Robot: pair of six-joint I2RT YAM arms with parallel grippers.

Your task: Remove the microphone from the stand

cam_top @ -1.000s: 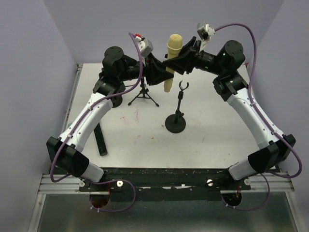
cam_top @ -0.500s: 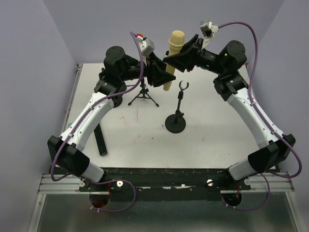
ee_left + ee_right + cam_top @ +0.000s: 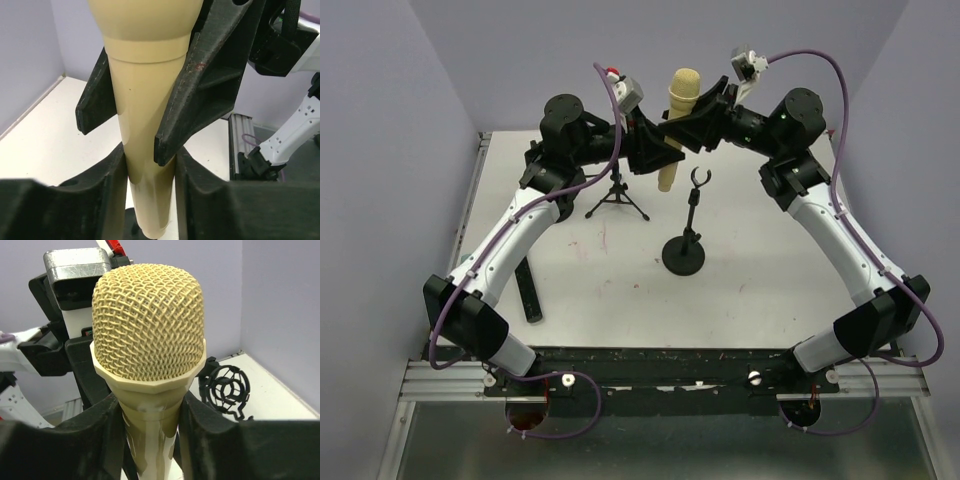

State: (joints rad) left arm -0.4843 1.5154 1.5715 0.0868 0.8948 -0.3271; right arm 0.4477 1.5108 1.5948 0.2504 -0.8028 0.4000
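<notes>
Cream-yellow microphone with a woven mesh head (image 3: 682,88) (image 3: 145,125) (image 3: 148,325) stands nearly upright in the air over the far-edge middle of the white bench (image 3: 740,270), out of its holder and pinched by my left gripper. My left gripper (image 3: 655,152) (image 3: 150,167) is closed on the lower handle, a finger pressed to each side. My right gripper (image 3: 696,118) (image 3: 150,440) is opening around the body just under the head collar, directly above the left one. The microphone's bottom end hangs near the forked clip of the black round-based stand (image 3: 686,235), to its left and not touching it. A small black tripod (image 3: 616,195) stands further left, beneath my left wrist. A black flat bar (image 3: 528,290) lies toward the left edge. Lilac walls rise close along the far, left and right edges.
</notes>
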